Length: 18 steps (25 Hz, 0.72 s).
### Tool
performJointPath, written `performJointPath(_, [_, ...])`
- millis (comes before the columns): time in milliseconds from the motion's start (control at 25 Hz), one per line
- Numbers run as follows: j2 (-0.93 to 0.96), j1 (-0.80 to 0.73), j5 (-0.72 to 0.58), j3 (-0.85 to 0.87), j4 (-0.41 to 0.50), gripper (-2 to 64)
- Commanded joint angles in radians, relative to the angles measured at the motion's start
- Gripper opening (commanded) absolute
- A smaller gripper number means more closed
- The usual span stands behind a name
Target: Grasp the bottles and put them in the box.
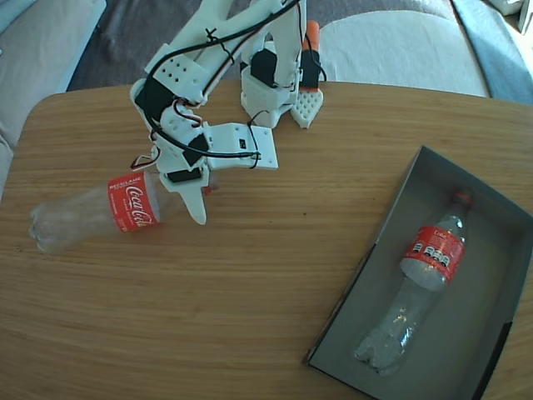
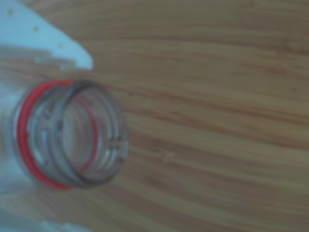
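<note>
Wrist view puts the jaws either side of the open neck of a bottle [image 2: 72, 140] lying at the left of the bench [image 2: 217, 96], though whether they pinch it I cannot tell. A neck grip on the smooth taper could let it slip or swing. Only the fixed view shows the second bottle [image 1: 420, 279] inside the box [image 1: 500, 333], lower right.

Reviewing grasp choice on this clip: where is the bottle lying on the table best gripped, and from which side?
Probably at the neck end, coming from above. The bottle on the table lies on its side, so its round body could roll. The gripper already straddles the neck, and the wrist view shows the open mouth beside a white finger.
</note>
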Motion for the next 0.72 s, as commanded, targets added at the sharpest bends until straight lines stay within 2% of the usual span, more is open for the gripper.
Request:
performJointPath(0, [0.012, 0.000, 0.000, -0.037, -0.003, 34.5])
performJointPath(120, [0.015, 0.000, 0.003, -0.035, -0.003, 29.0])
performJointPath(680, [0.018, 0.000, 0.000, -0.028, -0.003, 28.2])
